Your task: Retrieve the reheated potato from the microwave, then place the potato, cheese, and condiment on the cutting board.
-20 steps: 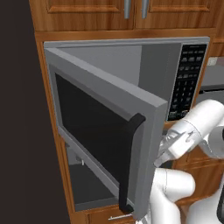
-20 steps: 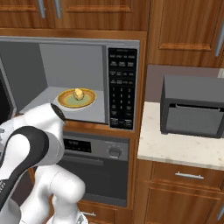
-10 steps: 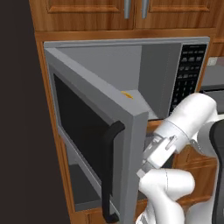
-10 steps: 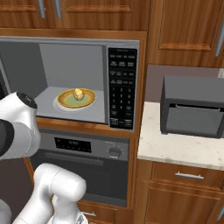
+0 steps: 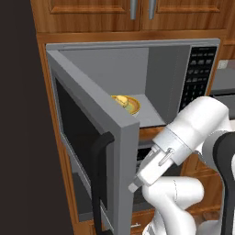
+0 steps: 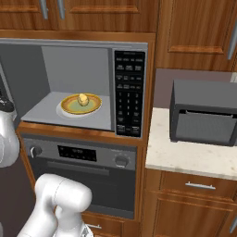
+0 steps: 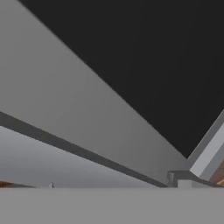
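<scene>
The microwave (image 6: 92, 83) door (image 5: 92, 151) stands wide open, swung out to the left. Inside sits a yellow plate (image 6: 69, 107), and the potato (image 6: 83, 98) rests on the middle of it. From the left side, the potato (image 5: 121, 100) peeks out just past the door's top edge. The white arm (image 5: 193, 133) reaches down behind the door, near its inner side. The gripper is in sight just right of the door's edge, but I cannot tell if it is open or closed. A dark toaster oven (image 6: 203, 113) sits on the counter (image 6: 185, 157) to the right. A black oven (image 6: 83, 171) is below the microwave.
</scene>
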{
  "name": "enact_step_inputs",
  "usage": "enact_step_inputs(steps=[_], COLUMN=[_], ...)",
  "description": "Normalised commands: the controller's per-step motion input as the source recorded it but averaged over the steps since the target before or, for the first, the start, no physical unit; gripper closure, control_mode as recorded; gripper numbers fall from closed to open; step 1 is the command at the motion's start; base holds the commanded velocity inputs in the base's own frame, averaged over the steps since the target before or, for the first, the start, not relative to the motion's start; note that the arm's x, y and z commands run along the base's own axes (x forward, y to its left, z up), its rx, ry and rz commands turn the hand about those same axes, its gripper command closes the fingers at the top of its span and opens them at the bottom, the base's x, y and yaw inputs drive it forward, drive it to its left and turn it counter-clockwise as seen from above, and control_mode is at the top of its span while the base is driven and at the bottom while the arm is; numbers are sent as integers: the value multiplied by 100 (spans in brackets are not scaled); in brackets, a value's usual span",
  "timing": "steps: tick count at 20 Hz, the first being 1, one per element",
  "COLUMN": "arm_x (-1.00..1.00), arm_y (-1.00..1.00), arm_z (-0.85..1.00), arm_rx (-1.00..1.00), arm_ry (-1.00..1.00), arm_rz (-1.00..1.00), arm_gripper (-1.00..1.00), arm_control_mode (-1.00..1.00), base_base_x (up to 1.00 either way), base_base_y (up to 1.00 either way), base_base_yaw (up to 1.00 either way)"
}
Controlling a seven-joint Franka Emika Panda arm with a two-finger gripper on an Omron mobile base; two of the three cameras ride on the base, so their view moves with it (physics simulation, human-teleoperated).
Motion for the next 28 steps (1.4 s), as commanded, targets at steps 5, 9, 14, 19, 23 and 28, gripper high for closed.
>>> enact_step_inputs(steps=[5,9,14,19,23,28], arm_x=[0,5,0,0,2,9], arm_y=[58,62,64,62,58,44], arm_z=[-45,-53,-58,-56,-54,-44], arm_rx=[43,44,51,51,50,42], arm_ry=[-3,-1,-9,-19,-18,-15], arm_rz=[-22,-16,-12,-14,-17,-21], arm_gripper=[-100,-100,-100,-100,-100,-100], arm_control_mode=[-100,-100,-100,-100,-100,-100], base_base_x=[0,0,0,0,0,0], base_base_y=[0,0,0,0,0,0], base_base_yaw=[0,0,0,0,0,0])
